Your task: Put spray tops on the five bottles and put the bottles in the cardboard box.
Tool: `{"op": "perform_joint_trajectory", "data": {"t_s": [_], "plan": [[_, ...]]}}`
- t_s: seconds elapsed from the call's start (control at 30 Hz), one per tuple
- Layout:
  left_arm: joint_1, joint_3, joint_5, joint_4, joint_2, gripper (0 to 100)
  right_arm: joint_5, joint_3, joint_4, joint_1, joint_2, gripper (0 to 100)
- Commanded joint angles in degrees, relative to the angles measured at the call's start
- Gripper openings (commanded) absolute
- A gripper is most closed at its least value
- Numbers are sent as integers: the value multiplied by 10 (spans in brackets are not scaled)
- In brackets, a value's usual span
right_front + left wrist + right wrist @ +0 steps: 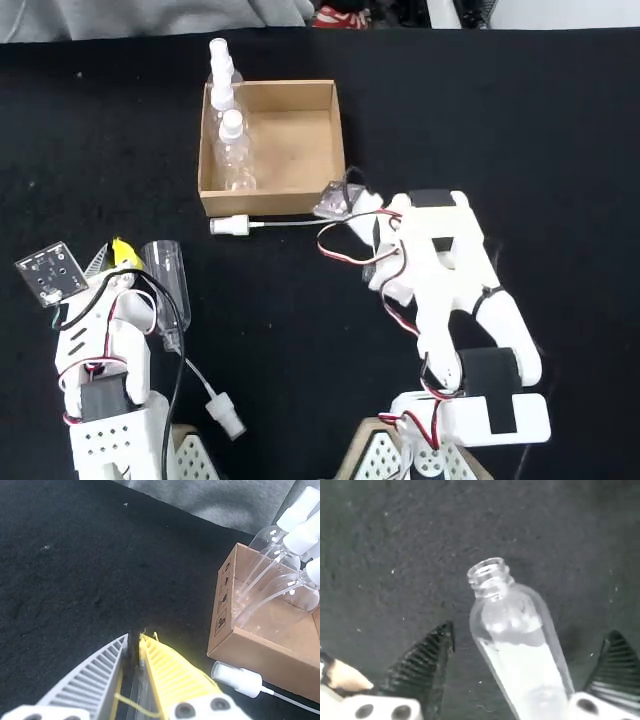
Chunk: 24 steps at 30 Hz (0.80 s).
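Right gripper [530,630] is wide open, black fingers [427,662] spread well apart; a topless bottle [525,665] lies on the table between them with its open neck pointing away from the wrist, and neither finger seems to touch it. From up high that gripper [340,198] sits just off the near corner of the cardboard box [300,202], with the clear bottle [330,205] under it, a little way from the box.

Left gripper [135,640] is closed, grey and yellow fingers pressed together with nothing I can make out between them. In the high view it [118,250] hangs well short of the box, and a second topless bottle [165,275] lies on the table just beside it.

A spray top [232,226] lies along the front wall of the box, its thin tube running toward the right gripper; the other spray top [222,410] lies near the left arm's base.

Three capped bottles [235,150] are grouped along one side wall of the box [235,630]; the nearest is clearly inside, but I can't tell whether the farthest is in or just behind. Everything sits on a black table [500,120].
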Motion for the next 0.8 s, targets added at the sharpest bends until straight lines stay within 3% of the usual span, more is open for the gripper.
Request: {"op": "perform_joint_trajectory", "data": {"t_s": [0.0,0.2,0.77], "plan": [[-5,13,0,2,-5,30,49,8,6,-3,4,399],[-5,13,0,3,-5,30,116,33,2,-2,4,399],[-5,13,0,4,-5,30,120,39,-47,40,4,380]]}}
